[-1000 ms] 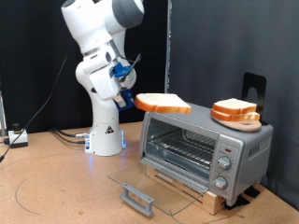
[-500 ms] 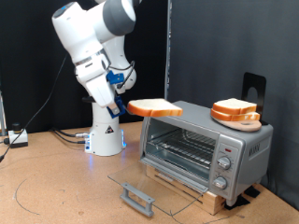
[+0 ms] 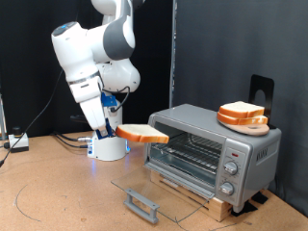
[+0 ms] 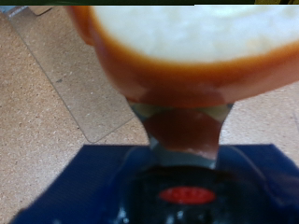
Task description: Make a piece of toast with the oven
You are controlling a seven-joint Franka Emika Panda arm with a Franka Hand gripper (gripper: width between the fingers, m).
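Gripper is clamping a spatula with the piece of toast on its blade, holding it level just short of the oven with its open door below; risk: cantilevered slice sagging, slipping, or clipping the frame.

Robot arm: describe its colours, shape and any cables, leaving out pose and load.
The arm has glossy white rounded segments with grey joints on a white base with a blue glow. The end effector looks white with blue parts; a black cable loops beside it.
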